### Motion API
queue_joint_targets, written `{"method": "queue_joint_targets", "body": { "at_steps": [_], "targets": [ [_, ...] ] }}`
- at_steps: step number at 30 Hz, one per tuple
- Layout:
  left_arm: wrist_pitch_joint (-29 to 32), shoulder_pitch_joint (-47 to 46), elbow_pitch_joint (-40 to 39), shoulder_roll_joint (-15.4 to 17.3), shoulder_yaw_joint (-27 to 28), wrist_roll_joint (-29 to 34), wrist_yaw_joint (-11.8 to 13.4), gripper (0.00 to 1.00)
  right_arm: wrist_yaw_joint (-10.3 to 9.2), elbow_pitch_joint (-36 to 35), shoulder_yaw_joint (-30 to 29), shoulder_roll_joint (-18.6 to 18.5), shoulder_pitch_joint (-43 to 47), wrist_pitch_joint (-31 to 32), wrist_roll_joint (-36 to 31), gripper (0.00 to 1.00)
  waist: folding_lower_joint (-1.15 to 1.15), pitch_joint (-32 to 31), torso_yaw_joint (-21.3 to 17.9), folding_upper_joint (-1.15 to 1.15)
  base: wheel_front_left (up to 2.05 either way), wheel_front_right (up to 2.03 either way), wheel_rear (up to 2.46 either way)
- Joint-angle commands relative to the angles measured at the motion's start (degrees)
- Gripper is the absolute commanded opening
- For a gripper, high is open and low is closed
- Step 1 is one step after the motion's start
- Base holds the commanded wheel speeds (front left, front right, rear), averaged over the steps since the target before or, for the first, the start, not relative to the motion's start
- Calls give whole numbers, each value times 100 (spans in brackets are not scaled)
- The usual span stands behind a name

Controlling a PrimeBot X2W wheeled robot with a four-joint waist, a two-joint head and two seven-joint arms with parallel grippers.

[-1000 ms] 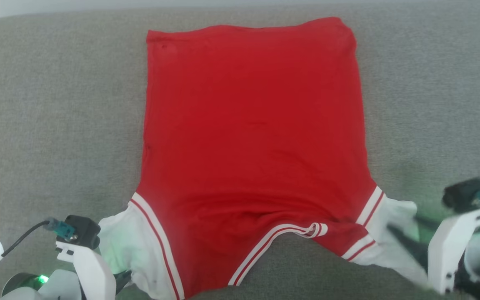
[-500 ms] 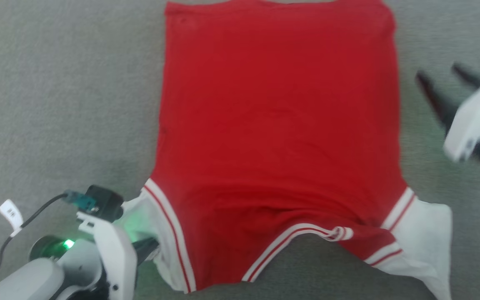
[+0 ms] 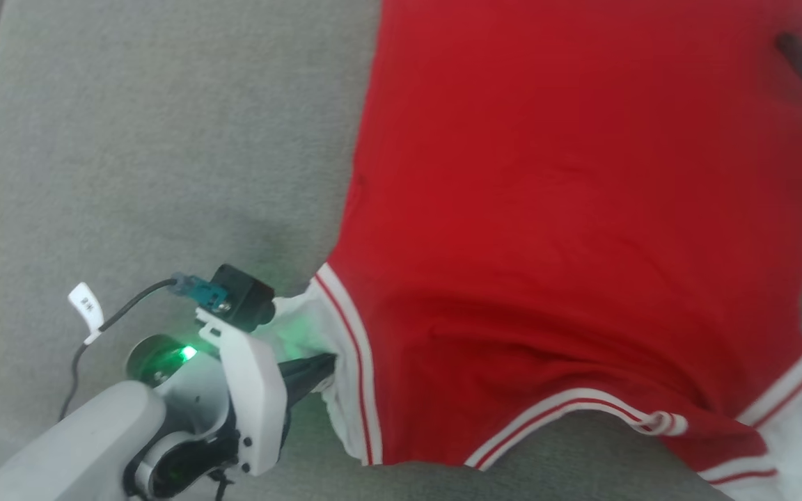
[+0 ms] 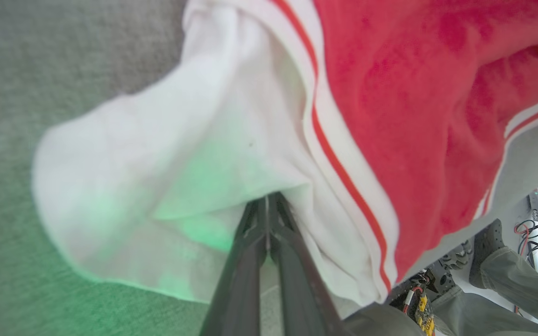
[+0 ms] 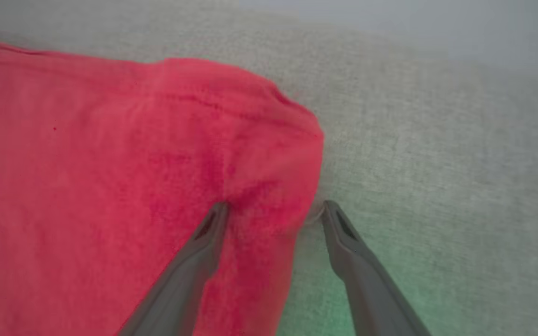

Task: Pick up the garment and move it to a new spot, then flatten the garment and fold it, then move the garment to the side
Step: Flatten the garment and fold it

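Now the garment (image 3: 568, 209) lies spread on the grey cushion surface (image 3: 129, 139). Its red body is mostly flat, with some ripples above the striped neck trim. Our left gripper (image 4: 267, 198) is clenched on the white sleeve (image 4: 157, 163) at our left side, and its two fingers are pressed together with the cloth caught between them. Our right gripper (image 5: 273, 205) is released, with the jaws standing wide. It straddles the side edge of the red body close to the far corner (image 5: 278, 121): one finger is over the cloth, the other over the bare grey surface just beside the edge.

We judge that the step in hand is to take this far corner, so that the garment can be stretched flat. To do it well, we should go down until the outer finger slides under the edge, then close on both layers, not only the top one. We must take care not to pinch the cushion fabric. The left grip should hold while we pull, gently and straight, so that the ripples go out and the sleeve does not slip
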Motion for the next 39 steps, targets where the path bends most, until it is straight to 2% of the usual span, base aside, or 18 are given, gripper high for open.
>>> {"method": "queue_joint_targets", "body": {
  "at_steps": [1,9,10,11,17,22,26,29,37,39],
  "targets": [
    [7,-20,332,-61,-89,162,66,0,0,176,-13,-43,-119,103,-101,100,0,156,184,0,0,0,0],
    [-62,-135,776,-305,-152,123,-138,0,0,1645,-75,235,-234,1186,-423,100,0,245,362,0,0,0,0],
    [-71,-132,815,-314,-146,108,-139,0,0,1694,-17,258,-235,1278,-444,45,0,243,358,0,0,0,0],
    [-80,-135,851,-315,-142,106,-153,0,1,1717,17,250,-243,1328,-456,0,0,240,349,0,0,0,0],
    [-123,-134,989,-260,-60,64,-165,0,-1,1515,140,170,-308,1250,-310,0,0,109,161,0,0,0,0],
    [-121,-113,969,-124,-12,95,-85,0,0,969,499,208,-105,1218,109,0,0,-132,-126,0,0,0,0],
    [-118,-57,856,60,56,93,10,0,0,227,887,30,307,1212,579,0,0,-329,-407,0,0,0,0],
    [-97,11,689,241,134,46,91,0,-1,-641,1162,-193,929,1319,1053,0,0,-503,-687,0,0,0,0],
    [-35,223,325,554,208,-38,251,0,-1,-2450,1066,-449,2466,1674,1610,0,0,-761,-1194,0,0,0,0],
    [-31,234,278,587,216,-55,275,0,-1,-2661,1019,-443,2678,1717,1640,0,0,-783,-1247,0,0,0,0]
  ]
}}
